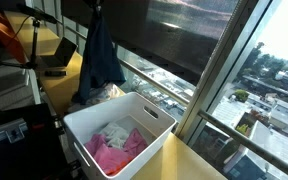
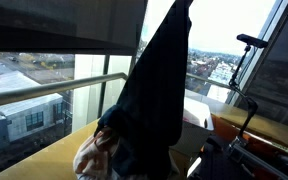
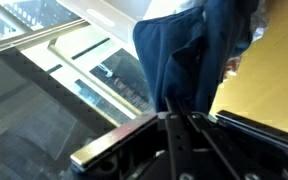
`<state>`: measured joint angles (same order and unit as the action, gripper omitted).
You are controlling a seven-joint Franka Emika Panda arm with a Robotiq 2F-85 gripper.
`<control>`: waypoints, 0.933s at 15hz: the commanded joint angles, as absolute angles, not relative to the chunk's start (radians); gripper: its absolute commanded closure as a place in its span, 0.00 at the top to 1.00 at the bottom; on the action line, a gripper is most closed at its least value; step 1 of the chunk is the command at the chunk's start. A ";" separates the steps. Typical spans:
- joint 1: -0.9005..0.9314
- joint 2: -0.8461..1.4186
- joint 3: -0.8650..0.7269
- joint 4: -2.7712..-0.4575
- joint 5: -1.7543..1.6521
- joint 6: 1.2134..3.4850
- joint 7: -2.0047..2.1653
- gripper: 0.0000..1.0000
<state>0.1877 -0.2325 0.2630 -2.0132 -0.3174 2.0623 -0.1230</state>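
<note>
A dark blue garment [image 1: 100, 55] hangs in a long fold from my gripper [image 3: 179, 108], which is shut on its upper edge high above the yellow table [image 3: 269, 80]. In the wrist view the blue cloth [image 3: 184, 45] drapes straight away from the closed fingers. In an exterior view the same garment [image 2: 154, 90] fills the middle and the arm is out of view above. Its lower end hangs over a small heap of light clothes [image 2: 96, 157] on the table. A white basket [image 1: 144, 108] beside it holds a pink cloth [image 1: 112, 153] and a white cloth [image 1: 114, 133].
A large window with metal rails [image 1: 199, 95] runs along the table's far side, with the city far below. A dark laptop-like object [image 1: 57, 55] lies at the table's far end. A camera stand [image 2: 246, 60] rises near the basket.
</note>
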 commanded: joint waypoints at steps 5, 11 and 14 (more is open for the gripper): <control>0.267 -0.191 0.316 -2.226 -0.316 2.139 -0.027 0.01; 0.283 -0.104 0.330 -2.228 -0.328 2.137 -0.010 0.01; 0.280 -0.045 0.325 -2.179 -0.333 2.125 -0.016 0.01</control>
